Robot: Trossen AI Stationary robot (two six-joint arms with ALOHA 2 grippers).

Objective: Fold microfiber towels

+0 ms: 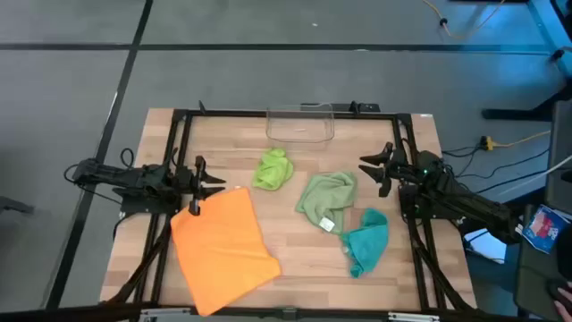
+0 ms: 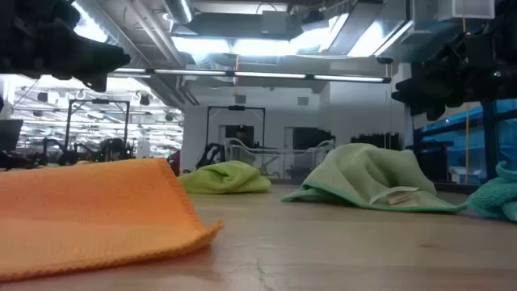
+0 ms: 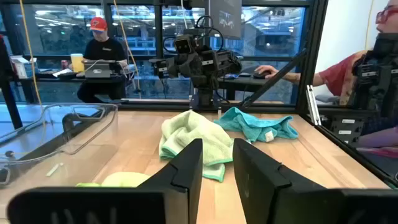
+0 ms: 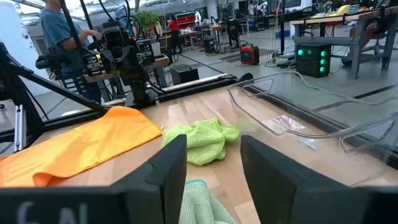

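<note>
Four towels lie on the wooden table. The orange towel (image 1: pixel 223 241) lies spread flat at the near left. The lime green towel (image 1: pixel 273 170) is bunched at the middle. The sage green towel (image 1: pixel 326 199) with its white tag (image 1: pixel 327 224) lies crumpled to the right of it. The teal towel (image 1: pixel 366 240) is bunched at the near right. My left gripper (image 1: pixel 200 182) hovers open above the orange towel's far corner. My right gripper (image 1: pixel 379 170) hovers open just right of the sage towel. Both are empty and well above the table in the low view.
A clear plastic bin (image 1: pixel 300 123) stands at the table's far edge, beyond the lime towel. A black frame (image 1: pixel 179 116) runs around the tabletop. Bare wood shows between the orange and sage towels. People sit or stand beyond the table in the wrist views.
</note>
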